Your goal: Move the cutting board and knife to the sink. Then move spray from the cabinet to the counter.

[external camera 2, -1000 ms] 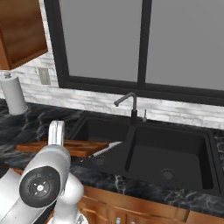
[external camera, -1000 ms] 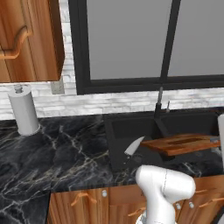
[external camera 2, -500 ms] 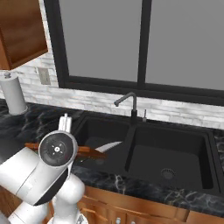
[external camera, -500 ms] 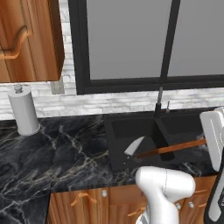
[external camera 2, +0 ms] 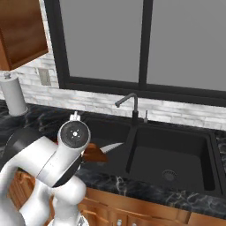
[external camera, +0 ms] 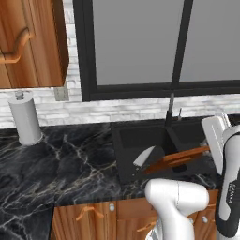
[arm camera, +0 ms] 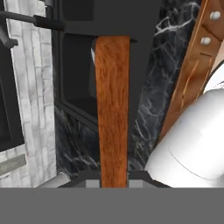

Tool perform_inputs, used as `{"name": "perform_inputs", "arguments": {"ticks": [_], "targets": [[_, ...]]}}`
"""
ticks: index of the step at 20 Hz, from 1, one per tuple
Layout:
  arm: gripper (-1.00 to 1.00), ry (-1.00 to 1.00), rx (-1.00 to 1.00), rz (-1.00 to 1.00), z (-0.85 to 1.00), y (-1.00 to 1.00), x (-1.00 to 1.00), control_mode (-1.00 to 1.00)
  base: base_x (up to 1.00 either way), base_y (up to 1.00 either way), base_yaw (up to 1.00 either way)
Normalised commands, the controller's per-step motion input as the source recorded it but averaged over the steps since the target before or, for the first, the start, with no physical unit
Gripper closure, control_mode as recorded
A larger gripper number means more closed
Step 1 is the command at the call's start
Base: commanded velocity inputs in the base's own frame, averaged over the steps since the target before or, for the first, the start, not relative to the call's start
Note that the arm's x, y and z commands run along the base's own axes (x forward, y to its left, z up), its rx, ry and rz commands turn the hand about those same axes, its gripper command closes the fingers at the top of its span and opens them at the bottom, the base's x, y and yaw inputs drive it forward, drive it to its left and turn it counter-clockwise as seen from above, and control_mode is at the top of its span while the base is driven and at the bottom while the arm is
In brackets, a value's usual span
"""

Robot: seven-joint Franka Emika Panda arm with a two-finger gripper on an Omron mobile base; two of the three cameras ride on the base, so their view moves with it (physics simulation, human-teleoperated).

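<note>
My gripper [arm camera: 113, 183] is shut on one end of the cutting board [arm camera: 113, 109], a brown wooden slab that reaches away from the fingers over the sink [external camera: 136, 138]. From the left base the cutting board [external camera: 177, 159] shows nearly edge-on, slanting across the left basin. The knife [external camera: 143, 157] sits in that basin by the board's far end, its pale pointed blade up; from the right base the knife [external camera 2: 112, 146] lies just beyond the board [external camera 2: 95, 153]. The counter [external camera: 70, 164] is black veined marble. The spray is out of view.
A paper towel roll [external camera: 26, 119] stands on the counter at the far left, under a closed wooden wall cabinet [external camera: 28, 42]. A dark faucet [external camera 2: 130, 103] rises behind the sink's divider. The right basin [external camera 2: 174, 156] holds nothing. Lower cabinet doors [external camera: 93, 218] run below the counter edge.
The board has turned from lying flat over the sink to nearly edge-on and slanted. My arm has swung in from the right of the left base view. The knife has stayed put.
</note>
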Motion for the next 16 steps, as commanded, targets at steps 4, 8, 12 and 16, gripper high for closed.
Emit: {"name": "perform_inputs", "arguments": {"ticks": [4,8,12,16], "targets": [[1.00,0.00,0.00,0.03,-0.25,0.00,0.46,-1.00,0.00,0.00,0.00],[1.00,0.00,0.00,0.03,-0.24,0.00,0.44,-1.00,0.00,0.00,0.00],[1.00,0.00,0.00,0.04,-0.26,0.00,0.42,-1.00,0.00,0.00,0.00],[1.00,0.00,0.02,0.03,-0.34,0.00,0.41,-1.00,0.00,0.00,0.00]]}}
